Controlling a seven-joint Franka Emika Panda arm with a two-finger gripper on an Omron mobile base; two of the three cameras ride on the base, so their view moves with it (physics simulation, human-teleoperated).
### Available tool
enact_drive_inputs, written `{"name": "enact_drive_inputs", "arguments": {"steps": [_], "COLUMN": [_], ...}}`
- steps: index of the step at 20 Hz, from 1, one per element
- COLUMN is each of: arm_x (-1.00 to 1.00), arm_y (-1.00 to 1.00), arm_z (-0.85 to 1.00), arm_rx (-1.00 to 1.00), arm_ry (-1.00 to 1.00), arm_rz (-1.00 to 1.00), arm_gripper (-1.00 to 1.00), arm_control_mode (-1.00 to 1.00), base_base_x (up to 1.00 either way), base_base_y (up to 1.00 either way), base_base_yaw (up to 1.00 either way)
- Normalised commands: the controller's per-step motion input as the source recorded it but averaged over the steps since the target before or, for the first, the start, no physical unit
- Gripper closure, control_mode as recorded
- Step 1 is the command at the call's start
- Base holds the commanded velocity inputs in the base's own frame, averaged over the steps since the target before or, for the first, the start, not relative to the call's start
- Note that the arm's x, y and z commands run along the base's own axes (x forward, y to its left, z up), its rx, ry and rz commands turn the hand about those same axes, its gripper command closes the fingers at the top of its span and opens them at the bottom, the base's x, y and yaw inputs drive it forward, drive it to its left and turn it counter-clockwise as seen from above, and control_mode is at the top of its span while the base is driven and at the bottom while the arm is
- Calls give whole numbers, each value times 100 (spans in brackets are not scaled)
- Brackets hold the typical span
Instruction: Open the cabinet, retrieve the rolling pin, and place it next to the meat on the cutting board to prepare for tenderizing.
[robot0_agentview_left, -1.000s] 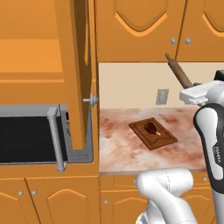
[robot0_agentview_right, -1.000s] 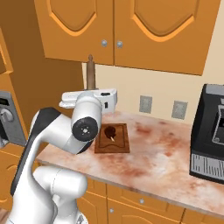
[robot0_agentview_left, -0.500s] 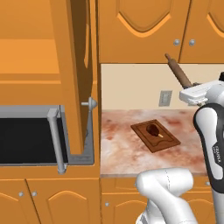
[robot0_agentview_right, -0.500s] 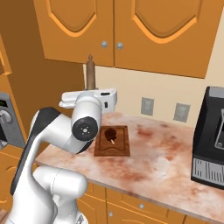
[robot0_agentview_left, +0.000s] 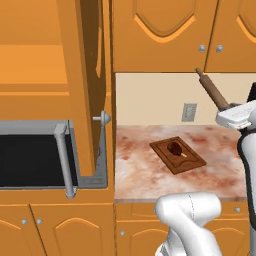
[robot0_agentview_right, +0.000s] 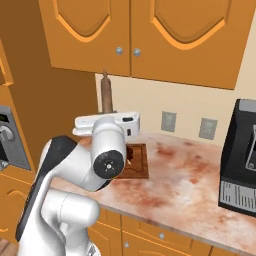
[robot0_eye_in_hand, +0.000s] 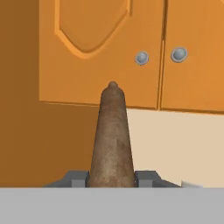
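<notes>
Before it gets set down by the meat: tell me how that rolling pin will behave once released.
The rolling pin, clamped in the gripper, is a round cylinder, so it will probably roll on the flat cutting board. It looks rigid wood, unlikely to bend. Gripped near one end, it may tilt.

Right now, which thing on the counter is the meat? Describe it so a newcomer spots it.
Find the pink-veined marble countertop right of the open cabinet door. On it lies a dark cutting board. The meat is the small reddish-brown lump on that board, nothing else sits there.
</notes>
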Motion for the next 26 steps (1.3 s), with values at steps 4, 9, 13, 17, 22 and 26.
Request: {"name": "enact_drive_inputs", "arguments": {"steps": [4,9,13,17,22,26], "arm_x": [-13,17,42,35,58,66], "arm_y": [-31,-19,-18,-3,0,0], "arm_z": [-29,-48,-60,-51,-42,-35], "arm_rx": [0,0,-1,-2,-4,-9], "arm_ry": [12,22,16,0,3,2], "arm_rz": [6,14,21,22,26,24], "arm_gripper": [100,100,100,100,100,100], "arm_control_mode": [-100,-100,-100,-100,-100,-100], "base_base_x": [0,0,0,0,0,0], "base_base_y": [0,0,0,0,0,0], "base_base_yaw": [0,0,0,0,0,0]}}
